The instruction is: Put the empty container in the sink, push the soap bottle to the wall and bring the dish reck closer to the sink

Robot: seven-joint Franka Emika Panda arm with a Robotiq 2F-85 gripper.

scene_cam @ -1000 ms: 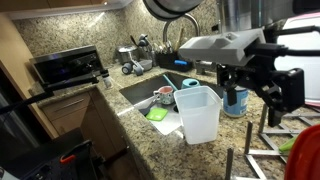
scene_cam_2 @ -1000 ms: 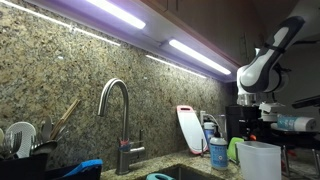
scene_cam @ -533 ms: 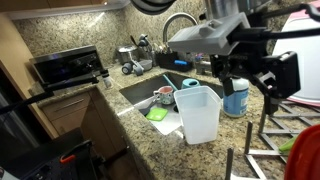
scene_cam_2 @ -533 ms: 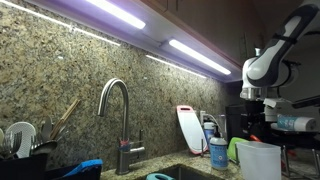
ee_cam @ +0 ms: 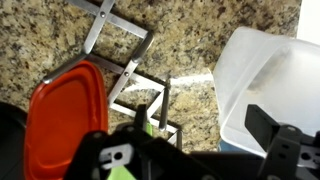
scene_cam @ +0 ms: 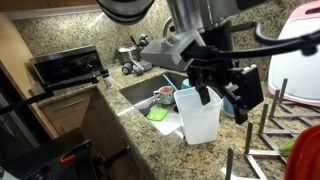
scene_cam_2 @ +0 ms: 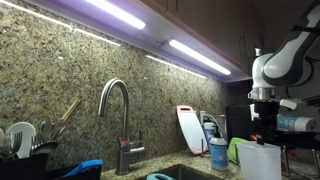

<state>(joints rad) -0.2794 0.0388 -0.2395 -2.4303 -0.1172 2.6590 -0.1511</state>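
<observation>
empty container near open pincer

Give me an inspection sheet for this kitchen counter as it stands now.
Surface: speckled granite counter, crowded around the sink.
Job's things: white tub upright beside sink; soap bottle next to tub; wire rack past the tub, away from sink.
Clutter: mug and green pad at the sink; orange lid by rack wires.
Hand: open above the tub, holding nothing.
Cables: a black one along the arm.
Surroundings: granite wall, lit under cabinets; curved faucet.
</observation>
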